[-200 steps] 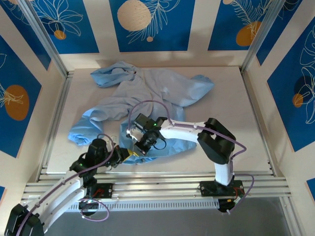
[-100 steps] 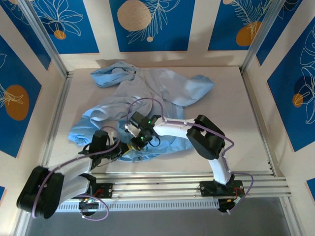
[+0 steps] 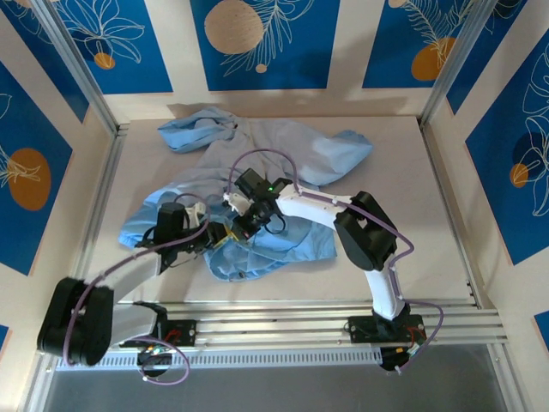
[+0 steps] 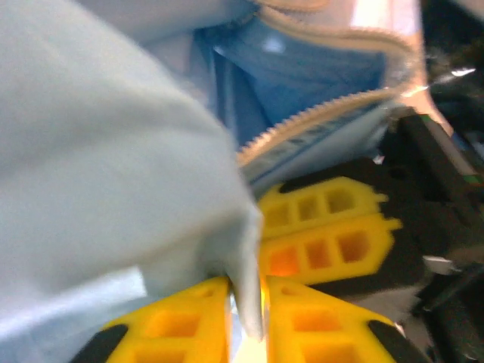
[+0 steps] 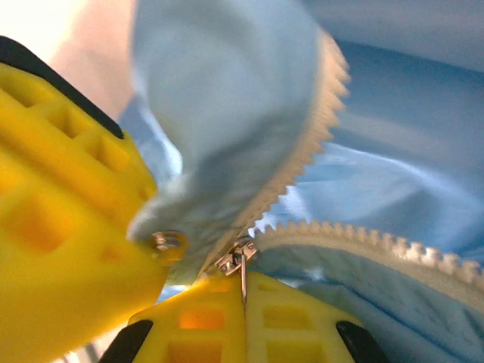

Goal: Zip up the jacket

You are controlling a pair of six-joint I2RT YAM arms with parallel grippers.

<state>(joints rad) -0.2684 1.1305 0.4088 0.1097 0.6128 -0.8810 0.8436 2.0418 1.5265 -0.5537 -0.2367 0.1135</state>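
Observation:
The light-blue jacket (image 3: 274, 154) lies crumpled across the table, its hem toward the near edge. My left gripper (image 3: 216, 239) is opening on a fold of the jacket's pale fabric (image 4: 227, 227), still between its yellow fingers (image 4: 181, 318). Right beside it, my right gripper (image 3: 244, 227) is shut on the metal zipper pull (image 5: 243, 281). The slider (image 5: 236, 261) sits where the two rows of cream zipper teeth (image 5: 302, 166) meet. The teeth beyond it are apart, with darker blue fabric (image 5: 408, 128) between them. The left gripper's yellow finger (image 5: 60, 227) touches the fabric by a metal snap (image 5: 168, 242).
The white table (image 3: 403, 215) is bare on the right. Aluminium rails (image 3: 283, 322) run along the near edge and metal posts stand at the sides. A sleeve (image 3: 193, 133) is bunched at the back left. The right arm's elbow (image 3: 364, 232) stands over the bare table to the right of the jacket.
Both grippers have moved away from the near edge, toward the back, taking the jacket's front with them. The left arm has stretched further out. The hem has bunched below them.

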